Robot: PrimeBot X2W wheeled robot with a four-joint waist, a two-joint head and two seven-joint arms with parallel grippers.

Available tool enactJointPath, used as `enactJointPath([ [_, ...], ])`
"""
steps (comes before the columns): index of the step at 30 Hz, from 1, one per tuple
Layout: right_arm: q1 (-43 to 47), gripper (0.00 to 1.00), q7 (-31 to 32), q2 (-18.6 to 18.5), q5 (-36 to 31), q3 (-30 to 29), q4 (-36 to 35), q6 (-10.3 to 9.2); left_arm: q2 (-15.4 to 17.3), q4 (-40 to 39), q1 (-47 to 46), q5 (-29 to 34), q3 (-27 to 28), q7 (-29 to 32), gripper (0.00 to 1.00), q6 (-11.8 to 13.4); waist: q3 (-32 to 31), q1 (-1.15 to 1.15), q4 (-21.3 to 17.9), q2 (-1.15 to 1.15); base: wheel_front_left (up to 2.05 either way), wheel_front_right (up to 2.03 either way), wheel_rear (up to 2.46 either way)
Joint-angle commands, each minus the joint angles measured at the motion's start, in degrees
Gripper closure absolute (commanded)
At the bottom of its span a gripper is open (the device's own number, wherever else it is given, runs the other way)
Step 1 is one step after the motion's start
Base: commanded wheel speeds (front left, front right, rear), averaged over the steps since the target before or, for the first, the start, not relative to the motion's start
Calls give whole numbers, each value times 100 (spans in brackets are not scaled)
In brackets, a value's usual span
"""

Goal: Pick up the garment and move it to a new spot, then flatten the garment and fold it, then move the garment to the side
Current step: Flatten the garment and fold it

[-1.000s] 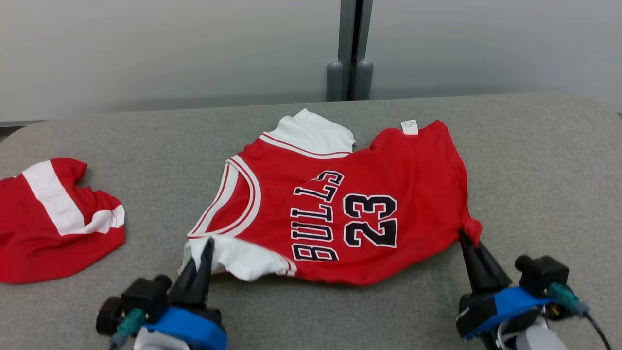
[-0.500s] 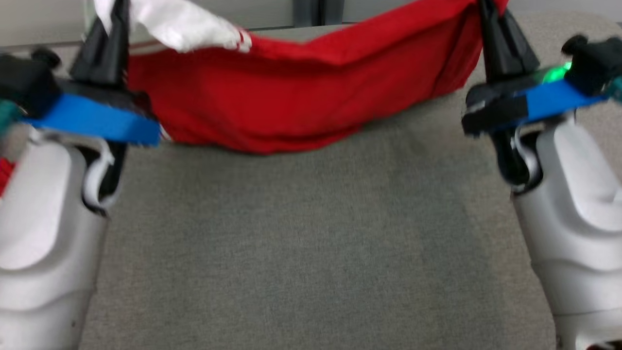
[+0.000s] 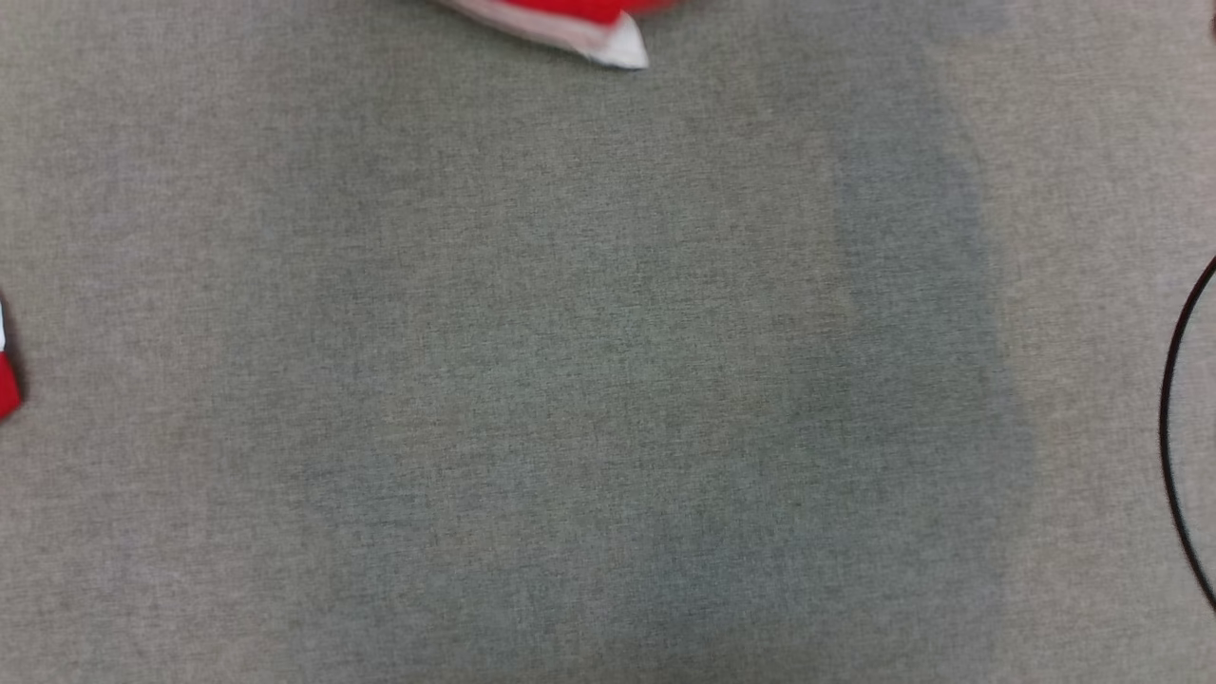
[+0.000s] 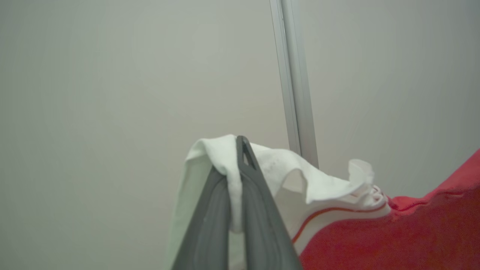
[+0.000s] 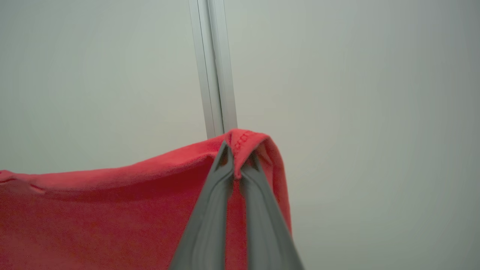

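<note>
At the top edge of the head view, a red and white corner of the jersey pokes in over the grey table. A scrap of another red cloth sits at the left edge, and a black cable curves along the right edge.

In the left wrist view, the left gripper, mid-frame, has its 2 fingers pressed together on the jersey's white sleeve. The red body trails to the lower right, in front of a metal post.

In the right wrist view, the right gripper pinches the red hem, with the cloth hanging to the lower left.
</note>
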Motion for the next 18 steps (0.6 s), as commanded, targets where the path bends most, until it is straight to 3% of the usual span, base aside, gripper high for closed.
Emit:
enactJointPath([
  [1,-326,100,-66,-72,35,-25,168,3,-75,170,-395,-36,-59,-98,100,-6,59,-2,44,0,0,0,0],
  [9,-994,100,-206,-144,200,89,820,3,-203,775,-1220,-173,-588,-388,100,-6,35,-2,60,0,0,0,0],
  [18,8,100,-246,-123,658,430,664,3,-86,738,-243,-414,-685,-489,100,12,3,-2,109,0,0,0,0],
])
